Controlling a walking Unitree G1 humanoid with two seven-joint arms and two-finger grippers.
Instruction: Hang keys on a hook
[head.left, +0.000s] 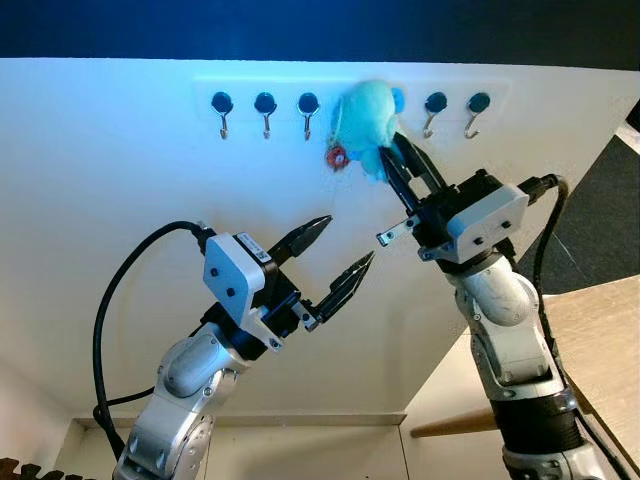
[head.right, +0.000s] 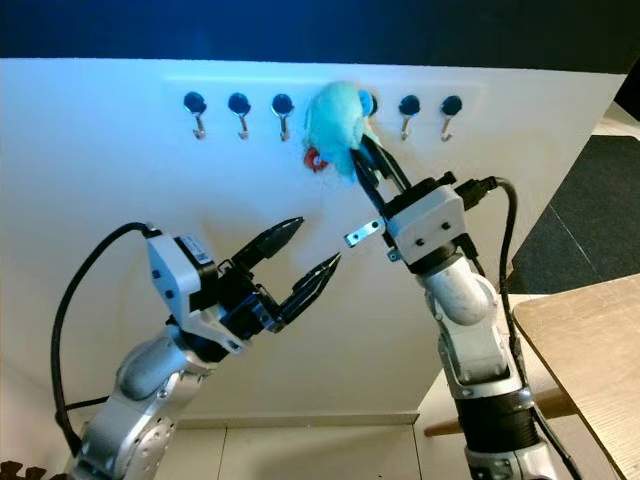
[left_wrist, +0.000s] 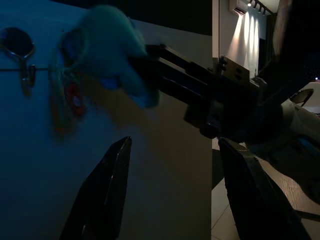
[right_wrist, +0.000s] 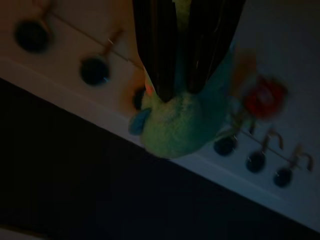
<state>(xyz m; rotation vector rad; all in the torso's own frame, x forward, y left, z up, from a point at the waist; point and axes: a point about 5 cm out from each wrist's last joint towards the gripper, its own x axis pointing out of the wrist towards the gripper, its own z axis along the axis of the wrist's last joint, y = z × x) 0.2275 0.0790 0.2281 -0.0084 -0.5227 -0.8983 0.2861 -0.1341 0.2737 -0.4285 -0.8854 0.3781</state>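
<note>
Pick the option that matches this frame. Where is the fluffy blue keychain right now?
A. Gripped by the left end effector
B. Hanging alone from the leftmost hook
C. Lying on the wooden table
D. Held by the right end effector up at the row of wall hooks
D: the right end effector is shut on the fluffy blue keychain at the row of wall hooks, while the left end effector hangs open below.

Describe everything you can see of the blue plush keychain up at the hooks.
The plush keychain is a fuzzy turquoise soft toy, rounded, with a small red piece dangling at its lower left. It is pressed up against the white hook rail, covering the spot between the third and fifth hooks. The right end effector is shut on its lower right side. Whether it is hooked cannot be told.
</note>
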